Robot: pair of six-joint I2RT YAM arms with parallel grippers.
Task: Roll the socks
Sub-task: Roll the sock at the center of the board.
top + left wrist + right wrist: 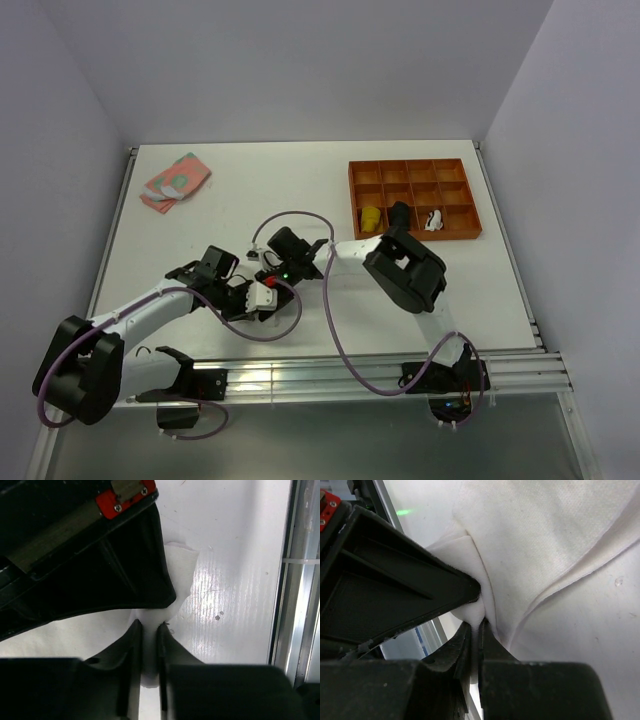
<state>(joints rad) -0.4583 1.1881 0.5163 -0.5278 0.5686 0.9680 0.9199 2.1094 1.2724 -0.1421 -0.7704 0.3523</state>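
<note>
Left tool (pixel 149 628) and right tool (pixel 477 626) are each clamped on a pinch of the white sock (pixel 545 540).

The sock is spread low on the worktop (pixel 300 190), near its front middle, with the two tools met almost tip to tip over it. The fabric is judged light, thin and limp, easily creased and apt to slip, so a hold through a folded edge is advised. Both arms are reached inward and pitched down from opposite sides.

overhead view looks down from behind; both wrist views, very close, share the white sock (pixel 545 540)
</note>
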